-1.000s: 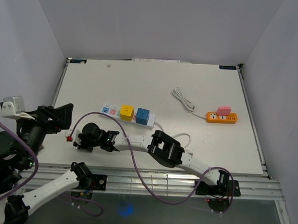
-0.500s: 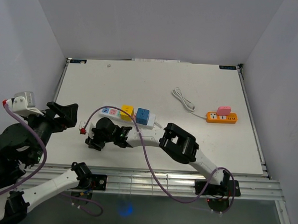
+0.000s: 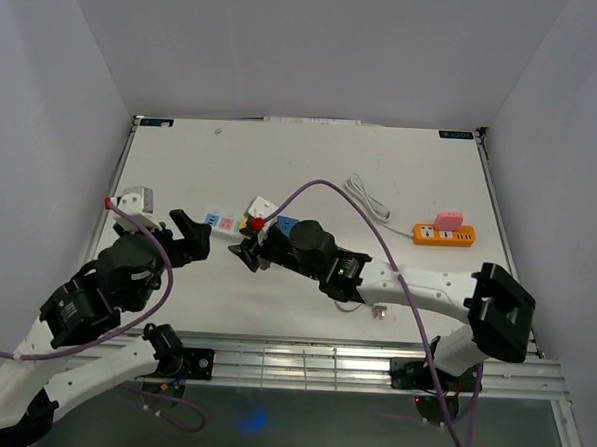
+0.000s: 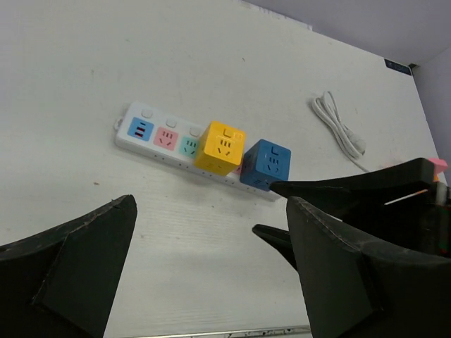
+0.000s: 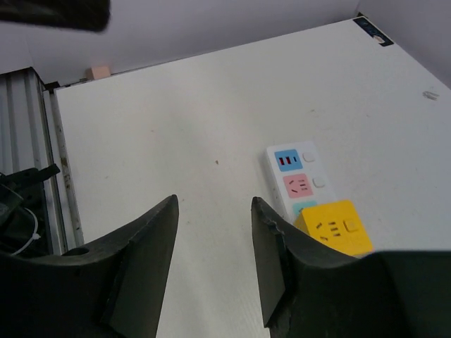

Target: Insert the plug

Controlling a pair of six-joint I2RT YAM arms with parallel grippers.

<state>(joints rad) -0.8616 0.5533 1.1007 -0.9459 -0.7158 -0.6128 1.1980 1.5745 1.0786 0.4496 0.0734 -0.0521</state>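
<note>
A white power strip [image 4: 161,134] lies on the table with a yellow cube adapter [image 4: 222,146] and a blue cube adapter [image 4: 269,163] on it. It also shows in the top view [image 3: 217,220] and the right wrist view [image 5: 299,176]. A coiled white cable with a plug [image 3: 368,199] lies apart, right of the strip. My left gripper [image 3: 188,234] is open and empty, above the table near the strip's left end. My right gripper [image 3: 247,249] is open and empty, just in front of the strip. Its arm hides part of the strip from above.
An orange power strip [image 3: 443,234] with a pink adapter [image 3: 447,219] on it lies at the right. A purple cable [image 3: 325,190] arcs over the right arm. The table's near edge and rail [image 3: 302,356] are well behind both grippers.
The right gripper has moved from the near left of the table up and right to the strip. The left arm has swung in toward the strip's left end.
</note>
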